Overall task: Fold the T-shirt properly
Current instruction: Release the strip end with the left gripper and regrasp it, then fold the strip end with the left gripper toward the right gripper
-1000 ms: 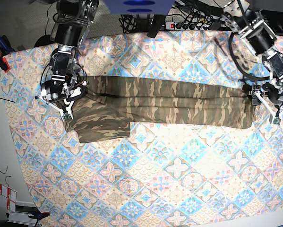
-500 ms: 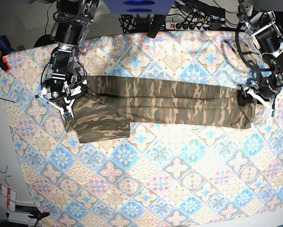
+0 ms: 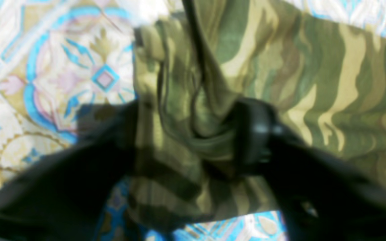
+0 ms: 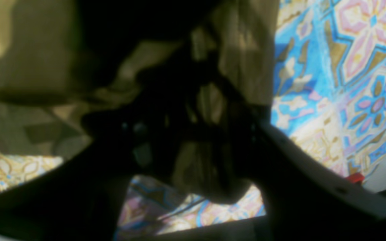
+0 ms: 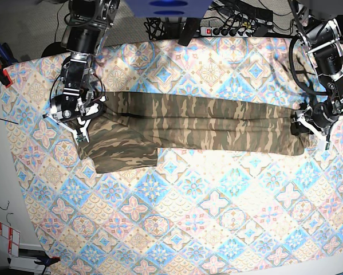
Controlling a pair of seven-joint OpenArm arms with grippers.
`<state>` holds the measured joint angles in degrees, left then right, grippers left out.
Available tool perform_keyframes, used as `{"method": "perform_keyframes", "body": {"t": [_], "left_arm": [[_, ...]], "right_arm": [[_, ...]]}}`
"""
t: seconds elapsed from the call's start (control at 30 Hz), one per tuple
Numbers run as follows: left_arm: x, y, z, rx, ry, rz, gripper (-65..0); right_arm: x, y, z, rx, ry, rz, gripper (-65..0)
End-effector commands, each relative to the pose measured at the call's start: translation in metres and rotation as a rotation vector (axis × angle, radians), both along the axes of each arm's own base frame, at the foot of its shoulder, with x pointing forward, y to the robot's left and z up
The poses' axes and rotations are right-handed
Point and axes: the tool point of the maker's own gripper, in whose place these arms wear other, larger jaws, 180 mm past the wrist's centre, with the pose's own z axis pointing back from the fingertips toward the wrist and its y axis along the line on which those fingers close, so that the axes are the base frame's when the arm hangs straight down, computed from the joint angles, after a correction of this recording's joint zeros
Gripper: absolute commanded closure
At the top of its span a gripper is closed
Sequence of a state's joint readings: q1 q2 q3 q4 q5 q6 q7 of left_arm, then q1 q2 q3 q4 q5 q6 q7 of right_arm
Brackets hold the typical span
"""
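Two black-and-silver robot arms (image 5: 79, 63) rise beside the patterned tablecloth (image 5: 205, 212). Black cables loop along their joints. Black-fingered grippers end each.

Left end effector (image 3: 193, 140) pinching bunched T-shirt (image 3: 313, 83) edge w/ tablecloth (image 3: 62, 67) underneath

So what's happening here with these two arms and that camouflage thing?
Two robot arms are folding a T-shirt on a patterned tablecloth. The shirt is already folded into a long narrow band lying across the table, with one sleeve sticking out below. The left gripper has pinched one end of the band, and the right gripper has cloth bunched between its fingers at the other end.
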<state>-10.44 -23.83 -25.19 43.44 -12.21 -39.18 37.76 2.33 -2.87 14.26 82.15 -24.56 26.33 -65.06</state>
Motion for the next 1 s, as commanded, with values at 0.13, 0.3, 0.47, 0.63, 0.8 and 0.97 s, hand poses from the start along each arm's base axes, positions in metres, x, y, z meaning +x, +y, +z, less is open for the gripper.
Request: {"method": "perform_keyframes", "body": {"t": [0.13,0.3,0.47,0.63,0.8,0.97], "left_arm": [[-0.019,-0.014,-0.019,0.038,0.133,-0.092,-12.0],[-0.009,-0.013,-0.014,0.048,0.118,-0.096,-8.8],[-0.004,-0.011,-0.009,0.052,0.13,-0.101,-8.6],[0.014,-0.004,0.015,0.125,0.098,-0.137,-8.6],[0.028,0.003,0.044,0.215,0.078,-0.178,-8.6],[0.04,0.001,0.074,0.297,0.054,-0.211,-8.5]], "right_arm": [[0.011,0.006,0.007,-0.018,-0.018,0.039,-30.8],[0.013,0.011,0.008,-0.019,-0.019,0.059,-30.7],[0.013,0.011,0.008,-0.018,-0.02,0.06,-30.7],[0.014,0.011,0.008,-0.018,-0.022,0.06,-30.7],[0.014,0.011,0.008,-0.018,-0.022,0.06,-30.7],[0.014,0.011,0.008,-0.018,-0.022,0.06,-30.6]]}}
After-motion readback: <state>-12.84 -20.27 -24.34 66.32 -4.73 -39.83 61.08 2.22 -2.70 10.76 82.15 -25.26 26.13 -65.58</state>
